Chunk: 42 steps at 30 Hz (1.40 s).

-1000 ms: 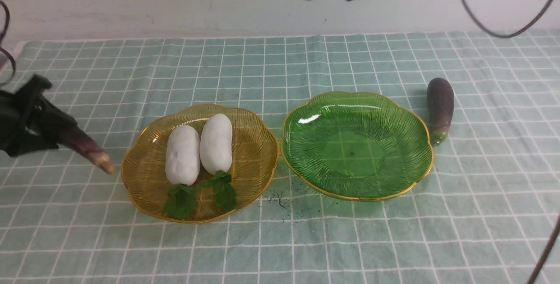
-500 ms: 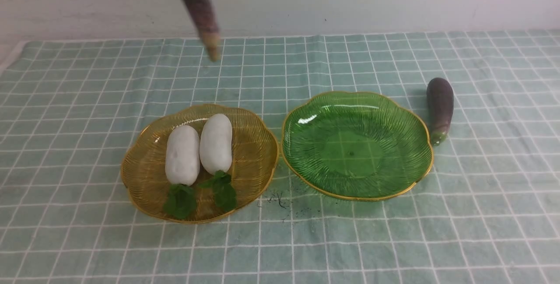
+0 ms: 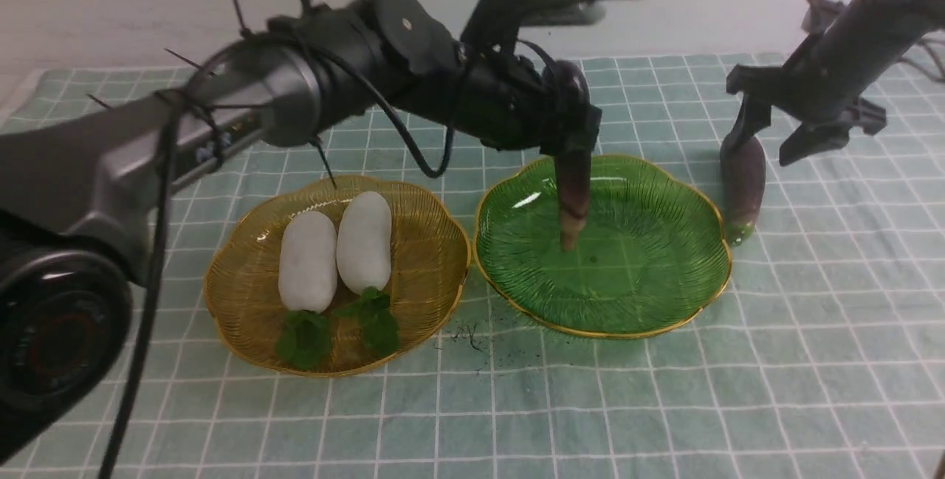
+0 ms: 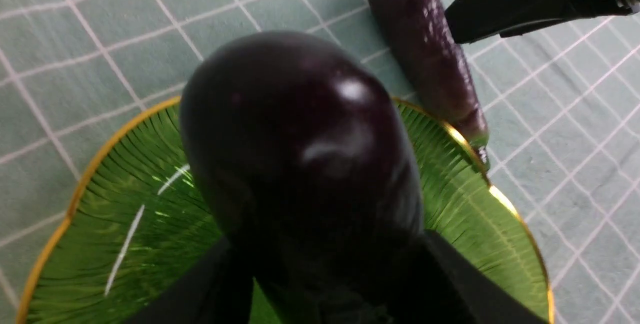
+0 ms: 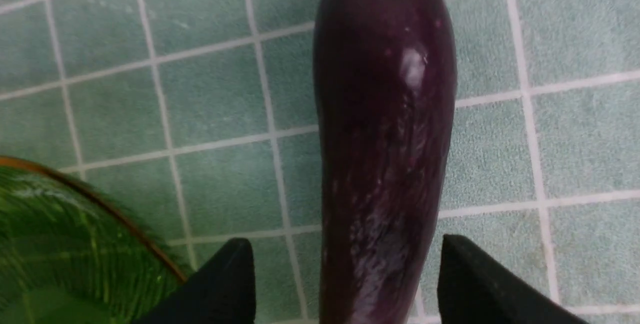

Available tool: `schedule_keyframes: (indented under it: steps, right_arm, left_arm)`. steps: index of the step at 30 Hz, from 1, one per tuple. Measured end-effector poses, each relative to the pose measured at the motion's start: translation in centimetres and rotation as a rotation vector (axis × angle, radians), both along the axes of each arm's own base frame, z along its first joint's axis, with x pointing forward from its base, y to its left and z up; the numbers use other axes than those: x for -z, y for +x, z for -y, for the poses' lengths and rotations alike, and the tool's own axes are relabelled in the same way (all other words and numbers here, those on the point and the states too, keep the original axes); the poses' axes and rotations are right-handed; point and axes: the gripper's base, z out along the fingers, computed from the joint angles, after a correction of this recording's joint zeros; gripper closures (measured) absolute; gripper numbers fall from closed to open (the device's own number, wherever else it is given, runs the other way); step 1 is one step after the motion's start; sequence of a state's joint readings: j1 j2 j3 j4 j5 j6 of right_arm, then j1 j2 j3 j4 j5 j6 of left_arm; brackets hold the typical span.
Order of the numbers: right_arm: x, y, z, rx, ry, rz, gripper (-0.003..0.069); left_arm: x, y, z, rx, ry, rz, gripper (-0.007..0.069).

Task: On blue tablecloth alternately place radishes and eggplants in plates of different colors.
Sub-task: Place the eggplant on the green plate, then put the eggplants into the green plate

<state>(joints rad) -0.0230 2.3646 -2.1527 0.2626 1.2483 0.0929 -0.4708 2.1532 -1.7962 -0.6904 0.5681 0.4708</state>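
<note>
My left gripper (image 3: 573, 141) is shut on a dark purple eggplant (image 3: 573, 191) and holds it upright, stem tip down, over the green plate (image 3: 664, 294). I cannot tell whether the tip touches the plate. In the left wrist view this eggplant (image 4: 300, 164) fills the middle above the green plate (image 4: 125, 244). My right gripper (image 3: 765, 144) is open, its fingers above the second eggplant (image 3: 743, 184), which lies on the blue tablecloth (image 3: 812, 361) just right of the green plate. The right wrist view shows that eggplant (image 5: 385, 139) with gaps to both fingers (image 5: 220, 284). Two white radishes (image 3: 336, 250) lie side by side in the amber plate (image 3: 435, 272).
My left arm (image 3: 295, 88) reaches across the table above the amber plate's far side. A small dark smudge (image 3: 472, 335) marks the cloth between the plates' front edges. A white wall runs behind the table's far edge.
My left arm swung from the left and far side over to the green plate with the eggplant in it. My right arm came down toward the second eggplant.
</note>
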Motion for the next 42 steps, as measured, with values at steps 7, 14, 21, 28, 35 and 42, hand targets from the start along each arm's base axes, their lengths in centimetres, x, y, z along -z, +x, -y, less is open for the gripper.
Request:
schedule_keyframes:
  steps: [7,14,21,28,35,42]
  right_arm:
    - [3.5,0.5,0.0,-0.004,0.0,-0.063,0.0214]
    - [3.4,0.7,0.2,-0.044,-0.029,-0.042,0.0347]
    - [-3.9,-0.4,0.5,-0.039,-0.051,0.1,0.0343]
    - [-15.5,-4.7,-5.0,-0.138,0.078,0.341,0.0343]
    - [-9.7,-6.0,-10.3,-0.271,-0.013,0.154,0.0343]
    - [-2.7,-6.0,-10.3,-0.264,-0.005,-0.049,0.0228]
  left_arm:
    - [2.0,0.1,0.0,0.024,0.055,-0.037,0.0195]
    - [0.9,-0.3,-0.5,0.04,0.073,-0.053,0.004]
    - [-3.3,-0.8,-3.5,0.013,0.096,-0.037,0.016]
    - [-12.7,-5.1,-9.5,-0.065,0.303,0.077,0.0609]
    - [-19.6,-11.8,-13.9,-0.172,0.462,0.114,0.0632]
    - [-22.0,-18.8,-16.4,-0.2,0.39,0.196,0.0632]
